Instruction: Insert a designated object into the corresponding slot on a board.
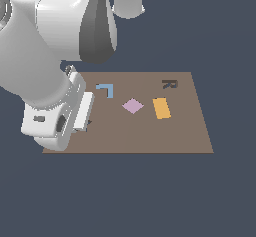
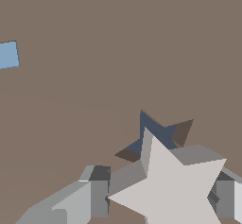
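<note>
— Where's the board (image 1: 150, 136)?
— Flat under the arm (image 1: 35, 56).
— And the gripper (image 2: 158, 199)?
— Clamped on a pale star block (image 2: 168, 190), low over the star slot (image 2: 158, 133), partly covering it.

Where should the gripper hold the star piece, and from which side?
From above, fingers across the star at its side walls, as the gripper does now. Its flat face points up and it must drop straight into the slot in the board.
</note>
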Action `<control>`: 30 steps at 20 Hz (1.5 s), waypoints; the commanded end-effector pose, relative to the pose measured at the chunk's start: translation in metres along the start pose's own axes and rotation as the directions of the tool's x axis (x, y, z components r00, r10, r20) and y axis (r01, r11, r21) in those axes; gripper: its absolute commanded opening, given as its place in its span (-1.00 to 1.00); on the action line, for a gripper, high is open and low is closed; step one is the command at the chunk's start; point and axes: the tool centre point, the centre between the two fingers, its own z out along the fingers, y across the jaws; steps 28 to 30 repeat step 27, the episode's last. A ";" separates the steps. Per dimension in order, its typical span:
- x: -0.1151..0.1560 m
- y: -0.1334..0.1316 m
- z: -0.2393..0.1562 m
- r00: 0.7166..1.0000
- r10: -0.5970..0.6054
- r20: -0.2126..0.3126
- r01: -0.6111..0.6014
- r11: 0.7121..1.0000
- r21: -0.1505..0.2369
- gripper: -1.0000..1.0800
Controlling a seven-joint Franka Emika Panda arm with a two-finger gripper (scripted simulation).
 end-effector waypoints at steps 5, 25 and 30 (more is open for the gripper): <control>0.009 0.003 0.000 0.996 -0.092 0.000 0.092 0.996 0.000 -1.00; 0.011 0.003 0.010 0.994 -0.111 0.000 0.111 0.994 0.000 0.92; 0.011 0.003 0.010 0.994 -0.111 0.000 0.111 0.994 0.000 0.92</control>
